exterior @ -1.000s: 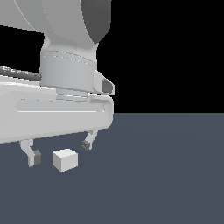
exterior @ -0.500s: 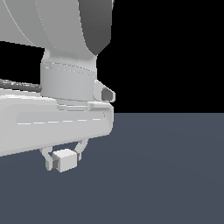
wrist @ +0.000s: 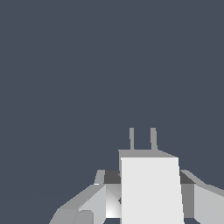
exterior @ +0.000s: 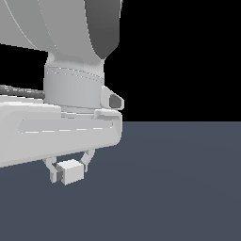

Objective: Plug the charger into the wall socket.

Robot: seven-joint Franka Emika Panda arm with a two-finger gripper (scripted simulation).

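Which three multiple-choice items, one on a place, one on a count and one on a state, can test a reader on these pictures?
1. Where is the charger?
A. between the gripper fingers
B. lying far from the arm
C. in a socket

2. How many prongs does the charger show in the wrist view?
A. none
B. two
C. four

3. How does the gripper stand?
A. wide open
B. out of view
C. shut on the charger

Key: 1 A, a finger sits on each side of it; 2 B, two thin pins stick out; 3 C, both fingers press its sides.
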